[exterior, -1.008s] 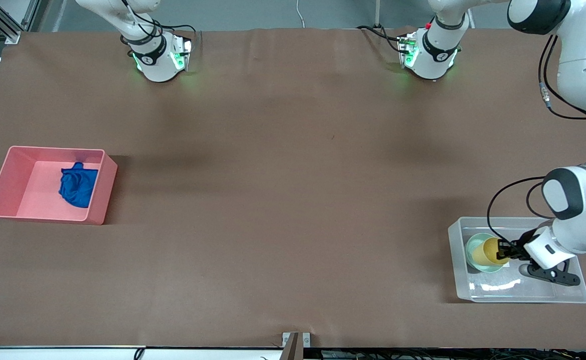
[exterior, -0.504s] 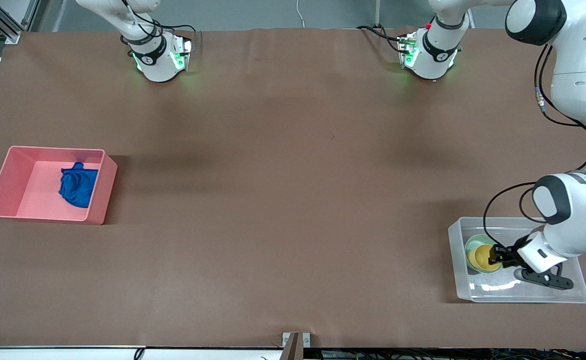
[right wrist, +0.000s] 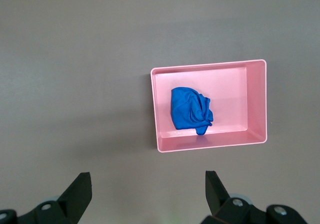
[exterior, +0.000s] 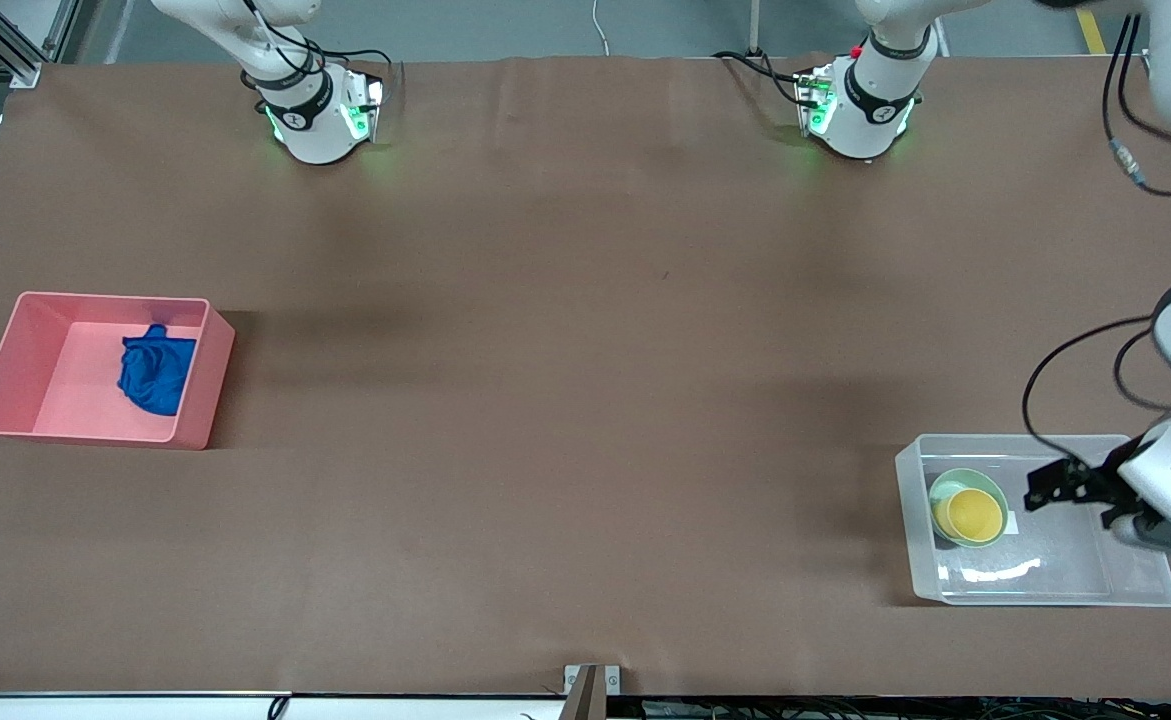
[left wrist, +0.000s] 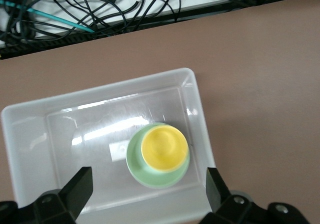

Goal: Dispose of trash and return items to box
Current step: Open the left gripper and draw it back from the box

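Fingers of the left gripper [exterior: 1045,488] spread wide and empty over the box [exterior: 1135,598], near the counter's corner at the left arm's end; cup [exterior: 975,514] sits in bowl [exterior: 948,488] there. Right gripper [right wrist: 145,196] hangs open, empty, waiting above the counter beside the pink bin [exterior: 5,400] holding the cloth [exterior: 155,373]. Everything looks stowed; the next move is likely just retreating.

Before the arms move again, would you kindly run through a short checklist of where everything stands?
1. Blue cloth wad inside pink bin: ok.
2. Yellow cup nested in mint-green bowl: ok.
3. Bowl and cup inside clear tub: ok.
4. Left gripper open, over the tub, holding nothing: ok.
5. Right gripper open and empty, high over the table beside the pink bin: ok.
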Robot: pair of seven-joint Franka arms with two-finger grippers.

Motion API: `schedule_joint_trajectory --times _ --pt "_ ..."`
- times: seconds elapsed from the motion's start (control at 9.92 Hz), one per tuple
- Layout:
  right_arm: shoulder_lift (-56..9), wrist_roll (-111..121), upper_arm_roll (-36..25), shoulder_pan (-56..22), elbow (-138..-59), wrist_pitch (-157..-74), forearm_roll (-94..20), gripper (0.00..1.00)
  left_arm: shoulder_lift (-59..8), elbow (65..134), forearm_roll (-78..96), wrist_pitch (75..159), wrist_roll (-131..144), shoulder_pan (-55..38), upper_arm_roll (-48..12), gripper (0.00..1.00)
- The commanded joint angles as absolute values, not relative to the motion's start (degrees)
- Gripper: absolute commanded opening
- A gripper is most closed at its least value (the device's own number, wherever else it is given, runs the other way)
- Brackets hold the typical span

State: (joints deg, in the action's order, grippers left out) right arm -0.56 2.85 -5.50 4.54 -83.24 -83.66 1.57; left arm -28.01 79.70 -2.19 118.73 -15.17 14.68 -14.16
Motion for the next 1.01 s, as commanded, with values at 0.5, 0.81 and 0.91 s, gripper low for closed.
schedule_joint_trajectory --times 0.5,0.81,0.91 --pt "0.4 2.7 -5.6 4.5 -84.2 -83.7 1.0 1.0 -8.0 87.0 -2.5 100.9 -11.3 14.9 -18.0 1.0" --pt "0.4 2.7 -5.6 4.5 -84.2 -83.7 1.0 1.0 -7.3 80.3 -2.0 90.3 -6.8 6.2 -11.1 1.0" --pt "0.4 2.7 -5.6 4.5 -84.1 -83.7 1.0 1.0 -4.9 80.8 -1.9 89.0 -5.4 3.1 -7.7 1.0"
